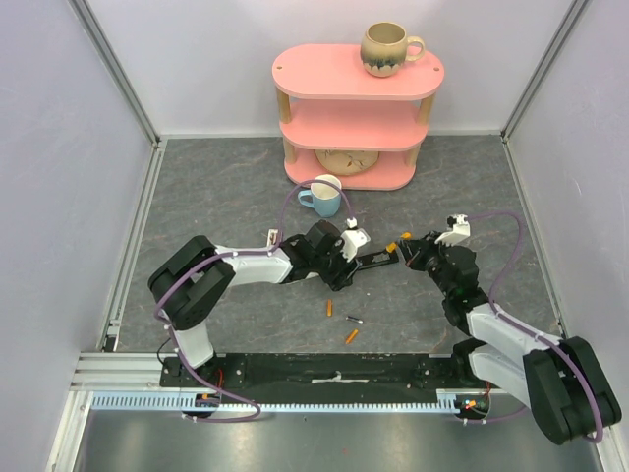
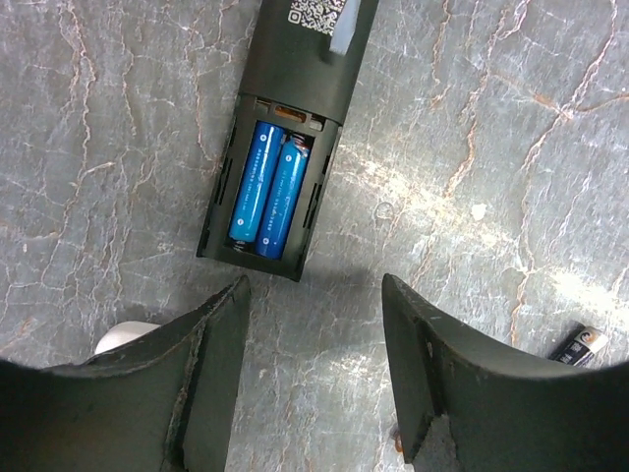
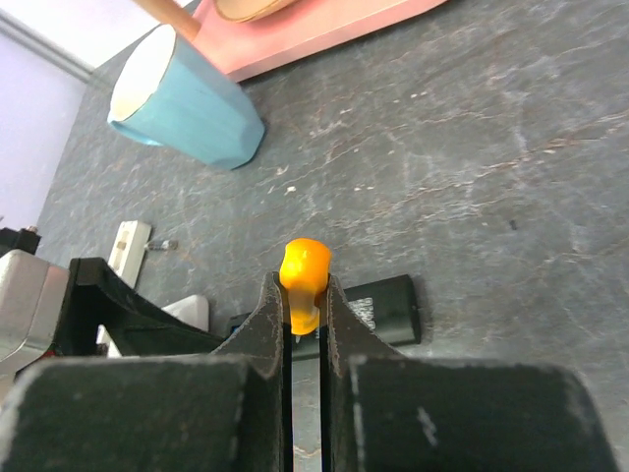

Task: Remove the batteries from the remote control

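Note:
The black remote control [image 2: 295,88] lies back-up with its battery bay open, and two blue batteries [image 2: 267,190] sit side by side in it. My left gripper [image 2: 314,285] is open and empty, hovering just short of the bay's end. In the top view it [image 1: 344,264] is over the remote [image 1: 373,258]. My right gripper [image 3: 305,295] is shut on the orange handle of a screwdriver [image 3: 304,267] above the remote's other end [image 3: 388,310]. Two orange batteries [image 1: 329,308] [image 1: 351,336] and a dark one [image 1: 354,320] lie loose on the table.
A blue mug [image 1: 321,197] stands just behind the remote and shows in the right wrist view [image 3: 187,98]. A pink three-tier shelf [image 1: 354,118] with a beige mug [image 1: 386,47] on top stands at the back. A loose dark battery [image 2: 578,346] lies right of my left fingers.

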